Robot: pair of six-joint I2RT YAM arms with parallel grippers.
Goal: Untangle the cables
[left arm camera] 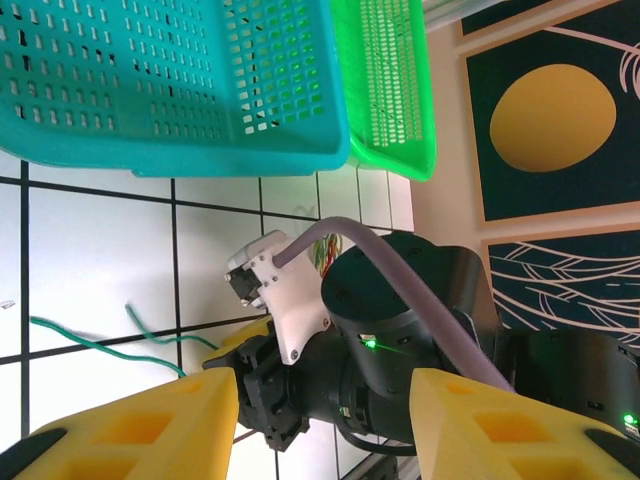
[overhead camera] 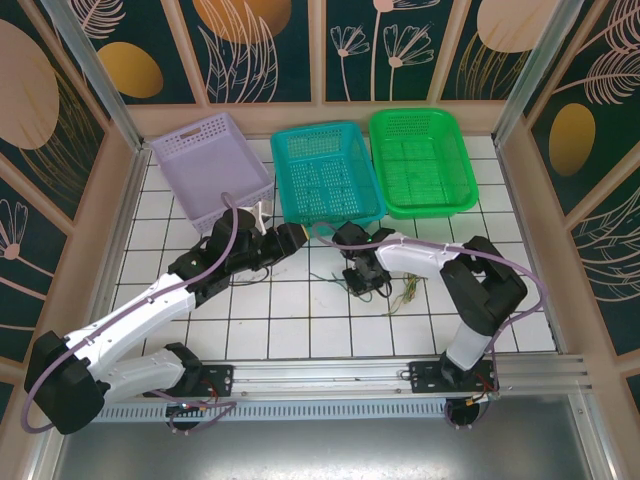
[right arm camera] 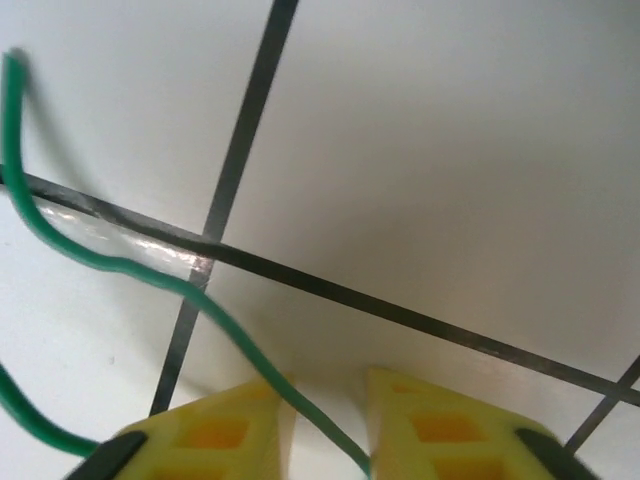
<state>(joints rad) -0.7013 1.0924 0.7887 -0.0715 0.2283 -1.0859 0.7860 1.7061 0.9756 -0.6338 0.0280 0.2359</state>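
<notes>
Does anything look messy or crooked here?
The lilac basket sits crooked, turned at an angle next to the straighter teal basket. Thin loose cables lie scattered on the tiles.

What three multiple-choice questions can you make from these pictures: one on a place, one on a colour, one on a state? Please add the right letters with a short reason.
1. Which basket stands in the middle of the far row?
A. lilac
B. teal
C. green

2. What colour is the cable that runs between the fingers of the right hand?
A. green
B. yellow
C. white

3. How is the left hand?
A. open, gripping nothing
B. shut on a cable
C. shut on a basket rim

Answers:
1 B: the teal basket has a basket on each side.
2 A: the right wrist view shows it green.
3 A: its yellow fingers stand wide apart.
</notes>
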